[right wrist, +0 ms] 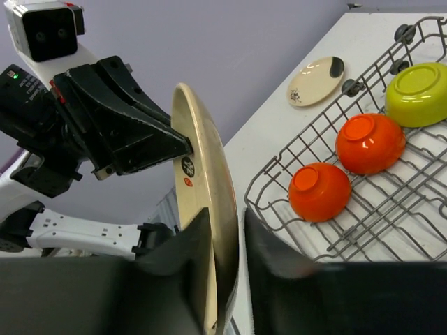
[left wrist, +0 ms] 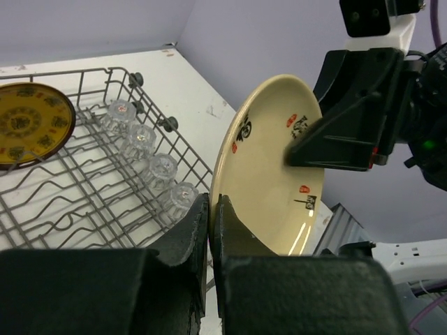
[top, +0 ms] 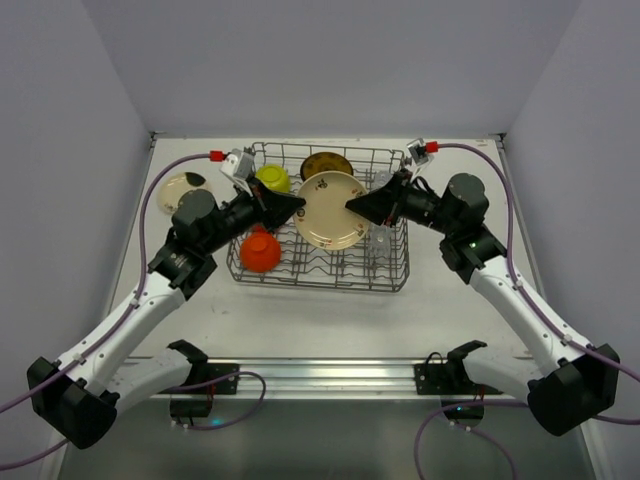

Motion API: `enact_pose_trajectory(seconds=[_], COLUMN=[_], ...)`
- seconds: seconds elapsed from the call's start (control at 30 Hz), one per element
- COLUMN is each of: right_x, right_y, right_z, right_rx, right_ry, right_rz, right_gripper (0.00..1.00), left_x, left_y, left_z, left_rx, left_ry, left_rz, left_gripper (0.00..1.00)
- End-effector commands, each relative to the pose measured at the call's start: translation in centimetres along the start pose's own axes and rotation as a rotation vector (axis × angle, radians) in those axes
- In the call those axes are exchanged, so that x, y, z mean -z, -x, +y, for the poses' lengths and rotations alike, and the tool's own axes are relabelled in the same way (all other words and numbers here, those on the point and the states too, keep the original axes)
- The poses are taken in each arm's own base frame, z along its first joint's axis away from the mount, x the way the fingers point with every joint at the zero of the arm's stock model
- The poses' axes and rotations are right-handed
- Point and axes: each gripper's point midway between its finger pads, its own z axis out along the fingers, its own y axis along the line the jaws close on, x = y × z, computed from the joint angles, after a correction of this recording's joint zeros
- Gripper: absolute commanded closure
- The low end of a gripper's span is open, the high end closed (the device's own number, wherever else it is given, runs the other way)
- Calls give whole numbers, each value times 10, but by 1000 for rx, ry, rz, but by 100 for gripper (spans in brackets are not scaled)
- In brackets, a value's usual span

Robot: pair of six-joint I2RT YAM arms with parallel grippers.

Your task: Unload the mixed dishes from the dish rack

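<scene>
A cream plate (top: 330, 210) (left wrist: 272, 160) (right wrist: 209, 181) is tilted face up above the dish rack (top: 320, 278), held from both sides. My left gripper (top: 298, 203) (left wrist: 211, 202) is shut on its left rim. My right gripper (top: 352, 207) (right wrist: 227, 216) pinches the right rim, with a thin slit showing beside one finger. In the rack are a yellow-green bowl (top: 272, 177) (right wrist: 418, 94), two orange bowls (right wrist: 370, 143) (right wrist: 319, 190), a brown-and-yellow plate (top: 326, 165) (left wrist: 31, 124) and a row of clear glasses (left wrist: 150, 150).
Another cream plate (top: 184, 186) (right wrist: 316, 81) lies flat on the white table left of the rack. The rack's wire wall (left wrist: 174, 132) (right wrist: 279, 202) runs just under the held plate. Grey walls close the table on three sides.
</scene>
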Motion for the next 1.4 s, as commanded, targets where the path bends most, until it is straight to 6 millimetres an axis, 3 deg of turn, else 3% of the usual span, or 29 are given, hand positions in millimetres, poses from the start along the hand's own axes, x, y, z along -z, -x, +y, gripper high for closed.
enact_pose_trajectory(seconds=[0.0,0.13,0.2,0.33,0.37,0.43,0.5,0.53,0.57,0.63,0.7,0.73,0.77,0.83,0.87,0.93,0.97,1.0,1.03,1.1,1.13,1.17,1.23,1.37], right_x=[7,7,7,13,17,28,43,52,59,73,86,87,92,99,106,109,112,113,113,115,115,114,114,116], right_y=[14,14,14,17,21,29,30,30,28,28,26,23,23,19,21,14,14,13,8,6,4,0,-3,-9], right_z=[26,26,22,13,-3,-10,-31,-31,-35,-36,-32,-36,-30,-29,-22,-19,-12,-9,-6,1,3,6,11,13], right_rx=[43,38,41,57,40,58,40,38,29,34,43,41,53,52,64,69,76,81,84,90,101,106,128,154], right_ry=[61,62,39,-43,-139,-225,-356,-380,-410,-448,-463,-476,-466,-478,-466,-452,-430,-416,-398,-370,-357,-336,-313,-305], right_rz=[-54,-58,-55,-84,-113,-165,-216,-243,-259,-301,-322,-312,-325,-324,-340,-328,-335,-332,-318,-312,-303,-286,-268,-235], right_gripper=[66,41,1,1,1,1,1,1,1,1,1,1,1,1,1,1,1,1,1,1,1,1,1,1], left_x=[-1,3,8,22,29,40,53,65,73,86,127,119,147,171,193,209,215,214,213,210,200,198,197,196], left_y=[14,16,22,31,42,46,59,60,77,87,105,104,109,112,108,107,93,93,75,66,78,60,50,39], left_z=[4,0,3,22,36,50,76,93,107,133,210,205,244,276,305,334,359,370,396,420,428,452,475,490], left_rx=[-82,-83,-73,-26,-11,21,50,61,75,139,265,295,341,409,455,490,528,544,577,596,591,609,614,617], left_ry=[66,78,113,247,343,462,633,751,817,888,1037,984,1086,1176,1259,1326,1379,1386,1425,1450,1406,1438,1484,1500], left_rz=[-46,-82,-123,-177,-226,-228,-282,-291,-333,-351,-416,-407,-448,-522,-543,-592,-571,-572,-528,-492,-476,-414,-343,-315], left_gripper=[100,100,100,100,100,100,100,100,100,100,100,100,100,100,100,100,100,100,100,100,100,100,100,100])
